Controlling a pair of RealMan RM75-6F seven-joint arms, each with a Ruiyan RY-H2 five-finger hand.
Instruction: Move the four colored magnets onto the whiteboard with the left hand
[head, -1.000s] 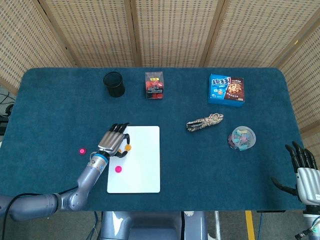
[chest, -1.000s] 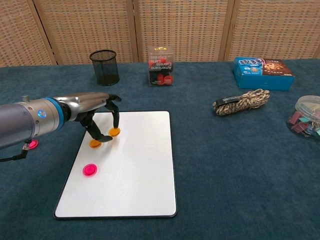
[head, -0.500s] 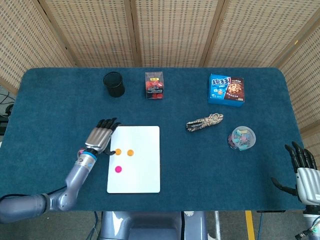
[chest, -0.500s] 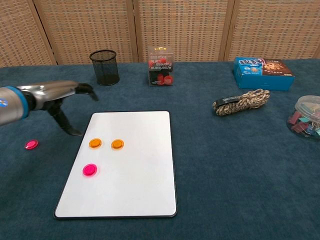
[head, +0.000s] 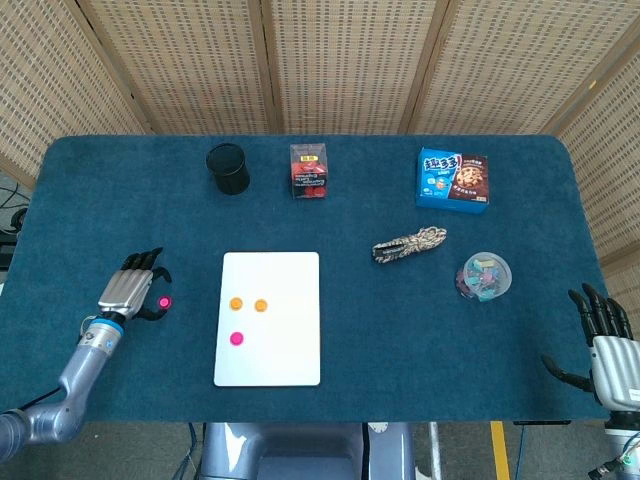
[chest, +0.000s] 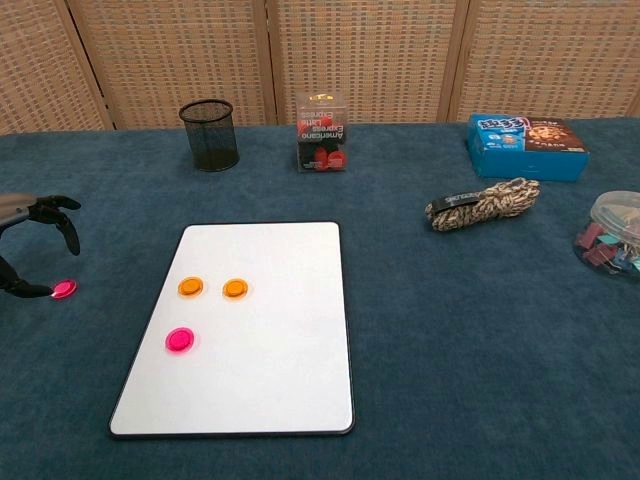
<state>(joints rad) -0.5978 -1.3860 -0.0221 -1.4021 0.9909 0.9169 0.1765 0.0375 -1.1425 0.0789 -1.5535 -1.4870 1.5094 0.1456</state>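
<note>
The whiteboard lies flat on the blue table. On it sit two orange magnets and a pink magnet. A second pink magnet lies on the cloth left of the board. My left hand hovers over it with fingers spread, a fingertip touching or almost touching it; it holds nothing. My right hand rests open at the table's right front edge.
Along the back stand a black mesh cup, a small box of coffee and a blue snack box. A coiled rope and a tub of clips lie at the right.
My left hand left the two orange magnets on the board and swept left off it, ending over the pink magnet on the cloth. The right hand stayed still.
</note>
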